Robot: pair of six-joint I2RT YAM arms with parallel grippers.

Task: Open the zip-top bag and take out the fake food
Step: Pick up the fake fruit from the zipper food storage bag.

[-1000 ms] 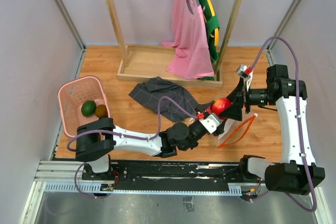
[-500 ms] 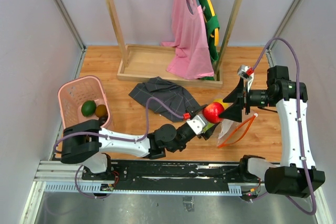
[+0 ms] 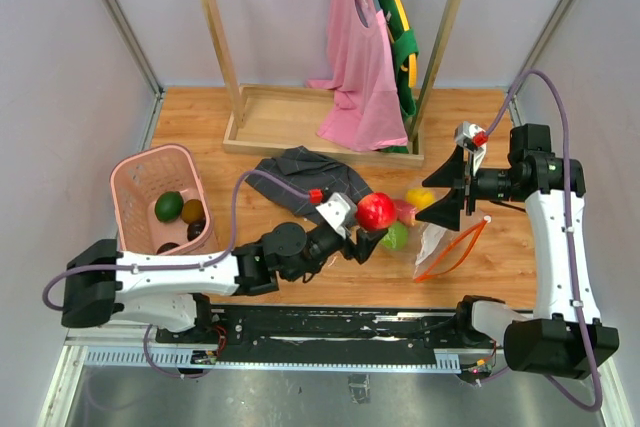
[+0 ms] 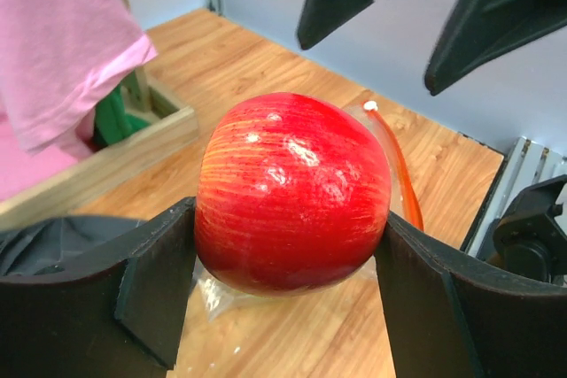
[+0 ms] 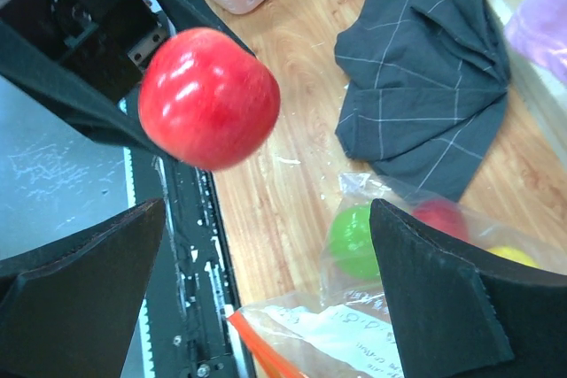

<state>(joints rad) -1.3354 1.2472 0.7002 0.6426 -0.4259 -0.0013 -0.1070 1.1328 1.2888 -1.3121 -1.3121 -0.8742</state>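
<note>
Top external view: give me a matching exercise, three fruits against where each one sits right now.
Fruits:
1. red apple
2. lime green fruit
3. dark green fruit

Places:
A. in the pink basket
B. inside the zip-top bag
C. between the fingers of the left gripper

Pairs: 1-C, 2-B, 3-A.

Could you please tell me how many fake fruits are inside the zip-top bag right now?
3: a lime green fruit, a red fruit beside it, and a yellow fruit near the right wrist view's edge. Others may be hidden.
</note>
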